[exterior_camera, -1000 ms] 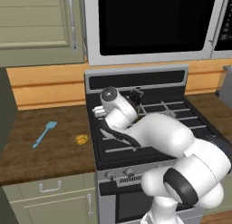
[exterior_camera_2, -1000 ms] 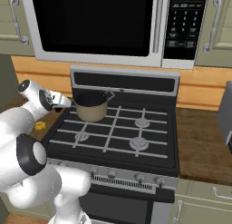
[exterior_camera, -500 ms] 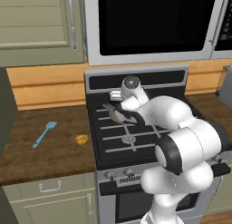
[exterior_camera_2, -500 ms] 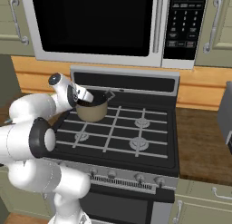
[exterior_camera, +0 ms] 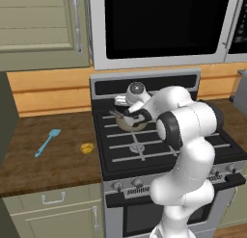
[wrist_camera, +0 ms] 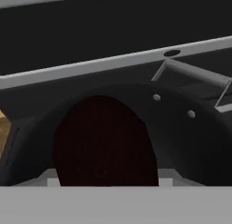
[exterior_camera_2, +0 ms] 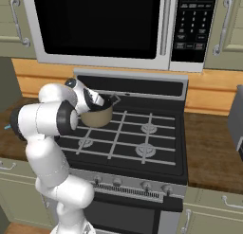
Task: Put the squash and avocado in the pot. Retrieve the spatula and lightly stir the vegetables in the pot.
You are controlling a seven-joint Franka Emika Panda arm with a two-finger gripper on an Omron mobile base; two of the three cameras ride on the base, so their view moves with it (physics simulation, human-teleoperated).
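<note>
Hand view: the avocado (wrist_camera: 105,143) is sitting dark and egg-shaped between the claw's fingers, right over the dark inside of the pot (wrist_camera: 190,128), whose rim and a wire handle are curving behind it. The fingertips themselves are mostly hidden behind the fruit, so the claw appears to be gripping the avocado. In the left base view the gripper (exterior_camera: 129,117) is hanging at the mouth of the pot (exterior_camera: 131,124), which is standing on the rear left burner of the stove (exterior_camera: 144,150). The squash (exterior_camera: 87,148) is lying on the wooden counter (exterior_camera: 48,165) just left of the stove, well apart from the pot. The spatula (exterior_camera: 47,142) is lying farther left of the stove on the same counter, blade toward the wall. In the right base view the arm is bending over the pot (exterior_camera_2: 97,116), hiding its left side.
</note>
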